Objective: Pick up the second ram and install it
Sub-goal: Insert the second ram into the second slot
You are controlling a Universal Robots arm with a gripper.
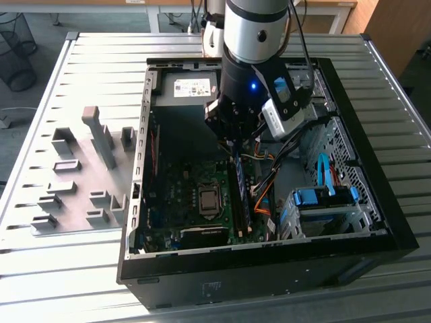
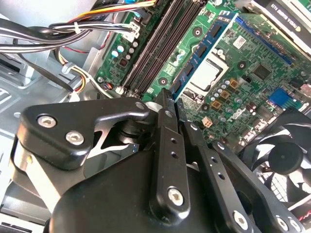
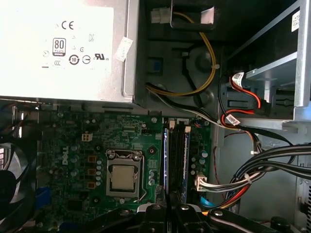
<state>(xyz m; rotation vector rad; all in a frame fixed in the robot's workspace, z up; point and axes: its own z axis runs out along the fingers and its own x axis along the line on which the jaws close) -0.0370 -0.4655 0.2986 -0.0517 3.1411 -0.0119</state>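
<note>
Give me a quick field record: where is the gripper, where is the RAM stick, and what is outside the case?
gripper: black gripper low inside the open black computer case, over the end of the memory slots
ram: long blue-green circuit-board stick held in the gripper's fingertips above the board beside the square silver processor
contact: the gripper touches the stick
outside the case: grey plastic holder blocks on the ribbed metal table, on the exterior view's left of the case

Blue-green second ram [image 3: 186, 162] held in gripper above motherboard
</note>
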